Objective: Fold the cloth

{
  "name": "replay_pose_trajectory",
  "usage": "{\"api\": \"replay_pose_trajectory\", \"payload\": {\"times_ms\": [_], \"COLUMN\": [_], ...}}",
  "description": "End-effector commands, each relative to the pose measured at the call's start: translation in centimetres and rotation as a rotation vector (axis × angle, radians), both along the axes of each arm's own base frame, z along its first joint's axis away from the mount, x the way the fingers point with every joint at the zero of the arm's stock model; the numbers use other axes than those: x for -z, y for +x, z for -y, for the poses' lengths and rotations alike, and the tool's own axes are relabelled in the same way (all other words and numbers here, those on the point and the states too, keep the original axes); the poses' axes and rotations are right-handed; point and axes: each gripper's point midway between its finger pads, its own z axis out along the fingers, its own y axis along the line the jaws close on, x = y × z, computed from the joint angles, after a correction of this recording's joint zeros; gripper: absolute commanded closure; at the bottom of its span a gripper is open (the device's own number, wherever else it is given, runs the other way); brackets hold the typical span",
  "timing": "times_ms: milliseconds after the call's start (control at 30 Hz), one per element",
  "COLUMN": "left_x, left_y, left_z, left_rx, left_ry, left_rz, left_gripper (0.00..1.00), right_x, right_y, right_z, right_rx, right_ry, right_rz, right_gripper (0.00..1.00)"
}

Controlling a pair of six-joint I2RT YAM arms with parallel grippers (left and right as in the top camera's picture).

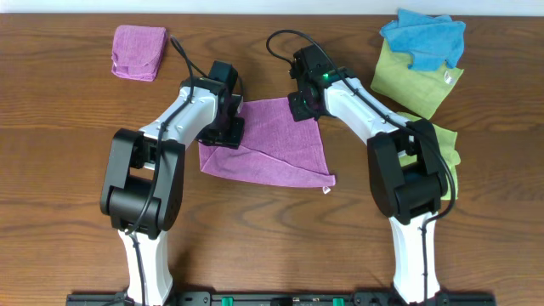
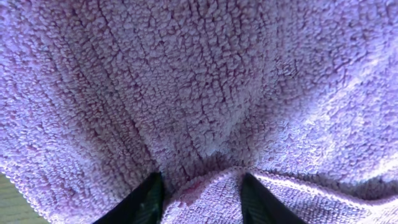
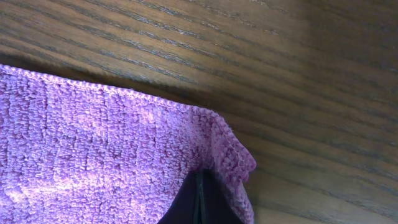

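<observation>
Overhead, arms hide grips; wrist views: right claw pinching cloth, left still open around a fold.

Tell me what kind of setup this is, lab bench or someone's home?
Most likely a lab bench for cloth-folding trials. Two arms are mounted at the near edge of a bare wood table, one purple cloth lies between them, and spare cloths sit around the edges: a folded purple pad, green cloths, a blue one.

The cloth lies mid-table, the left pincer at a fold on its left side and right pincer on its far right corner.
</observation>
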Motion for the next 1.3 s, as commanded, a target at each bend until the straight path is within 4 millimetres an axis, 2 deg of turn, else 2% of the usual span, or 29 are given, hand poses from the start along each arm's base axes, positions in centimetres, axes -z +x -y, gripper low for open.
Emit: {"api": "replay_pose_trajectory", "payload": {"times_ms": [0, 100, 167, 667, 767, 867, 1033, 1233, 1267], "left_x": [0.9, 0.9, 0.7, 0.0, 0.0, 0.0, 0.0, -0.1, -0.2], "left_y": [-0.9, -0.9, -0.7, 0.4, 0.4, 0.4, 0.6, 1.1, 1.2], "left_z": [-0.2, -0.2, -0.2, 0.3, 0.3, 0.3, 0.4, 0.3, 0.2], "left_rx": [-0.004, -0.005, -0.019, -0.022, -0.022, -0.022, -0.022, -0.027, -0.029], "left_ry": [0.012, 0.012, 0.010, -0.008, -0.009, -0.009, -0.012, -0.016, -0.016], "left_rz": [-0.041, -0.042, -0.039, -0.007, -0.006, -0.005, 0.005, 0.019, 0.021], "left_gripper": [0.67, 0.76, 0.78, 0.78, 0.82, 0.91, 0.94, 0.87, 0.81], "right_x": [4.1, 4.1, 4.1, 4.1, 4.1, 4.1, 4.1, 4.1, 4.1], "right_y": [-1.3, -1.3, -1.3, -1.3, -1.3, -1.3, -1.3, -1.3, -1.3], "right_z": [1.8, 1.8, 1.8, 1.8, 1.8, 1.8, 1.8, 1.4, 1.4], "right_rx": [0.014, 0.014, 0.014, 0.014, 0.014, 0.014, 0.013, 0.007, 0.007], "right_ry": [-0.064, -0.064, -0.064, -0.063, -0.063, -0.063, -0.062, -0.042, -0.042], "right_rz": [-0.085, -0.085, -0.085, -0.086, -0.085, -0.085, -0.086, -0.089, -0.089], "right_gripper": [0.99, 0.99, 0.99, 0.99, 0.99, 0.99, 0.99, 0.99, 0.99]}}
